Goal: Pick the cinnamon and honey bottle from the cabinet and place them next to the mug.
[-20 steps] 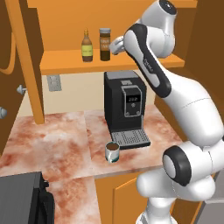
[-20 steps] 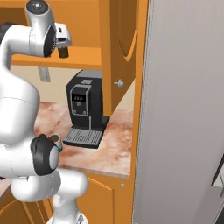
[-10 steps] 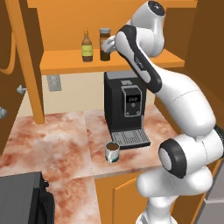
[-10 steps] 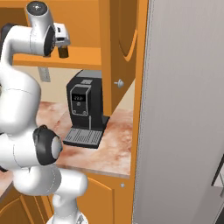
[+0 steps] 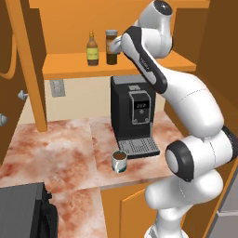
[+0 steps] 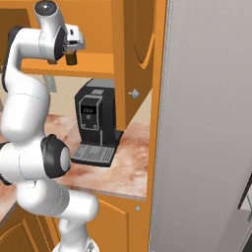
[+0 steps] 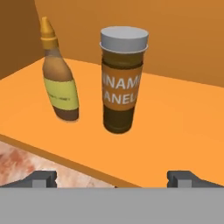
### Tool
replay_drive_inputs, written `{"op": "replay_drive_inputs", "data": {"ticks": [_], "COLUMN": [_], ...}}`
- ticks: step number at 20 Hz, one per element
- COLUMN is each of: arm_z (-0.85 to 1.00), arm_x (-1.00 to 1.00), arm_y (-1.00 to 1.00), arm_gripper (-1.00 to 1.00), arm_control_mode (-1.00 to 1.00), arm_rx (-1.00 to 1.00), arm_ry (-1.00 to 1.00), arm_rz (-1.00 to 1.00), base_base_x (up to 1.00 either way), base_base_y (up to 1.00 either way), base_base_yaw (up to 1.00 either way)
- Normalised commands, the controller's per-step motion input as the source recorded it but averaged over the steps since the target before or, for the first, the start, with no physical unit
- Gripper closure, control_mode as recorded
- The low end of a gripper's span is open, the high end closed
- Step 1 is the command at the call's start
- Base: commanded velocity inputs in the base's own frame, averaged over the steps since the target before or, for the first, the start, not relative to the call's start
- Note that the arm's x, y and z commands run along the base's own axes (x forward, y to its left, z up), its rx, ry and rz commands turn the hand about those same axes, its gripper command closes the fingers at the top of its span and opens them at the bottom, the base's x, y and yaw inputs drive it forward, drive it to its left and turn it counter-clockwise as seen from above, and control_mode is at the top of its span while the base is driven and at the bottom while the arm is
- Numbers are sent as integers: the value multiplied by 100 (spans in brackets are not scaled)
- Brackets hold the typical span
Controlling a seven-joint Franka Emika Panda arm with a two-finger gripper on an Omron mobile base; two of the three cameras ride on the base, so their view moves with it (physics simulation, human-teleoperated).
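Two containers stand upright side by side on the flat orange shelf board of the wooden wall cabinet (image 5: 148, 62), close but apart: a slim amber-brown honey bottle (image 7: 60, 74) with a narrow neck and plain yellowish label, and a dark brown cylindrical cinnamon jar (image 7: 122, 79) with a flat grey lid. The jar's tan label shows pale letters cut off at its edge, reading "NAM" above "ANEL"; the bottle's label carries faint marks too small to read. The white arm's two-finger gripper (image 7: 113, 177) faces the jar from just off the shelf's front edge, its jaws spread wide and holding nothing, one dark tip low on each side of the jar. Below the shelf, a black coffee machine (image 5: 131, 114) sits on the mottled reddish stone counter (image 5: 56, 153). A small pale mug (image 5: 119, 161) with a dark inside stands on the counter by the machine's drip tray, possibly touching it.
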Motion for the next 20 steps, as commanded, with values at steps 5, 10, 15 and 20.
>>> {"op": "replay_drive_inputs", "data": {"ticks": [5, 10, 15, 20], "arm_z": [-9, -19, -7, -1], "arm_x": [16, 9, 1, 0], "arm_y": [-7, 0, 0, 0], "arm_gripper": [-100, -100, -100, -100], "arm_control_mode": [-100, -100, -100, -100], "arm_rx": [0, 0, 3, 5], "arm_ry": [0, 0, -3, -6], "arm_rz": [-1, 0, 0, 0], "base_base_x": [0, 0, 0, 0], "base_base_y": [0, 0, 0, 0], "base_base_yaw": [0, 0, 0, 0]}}
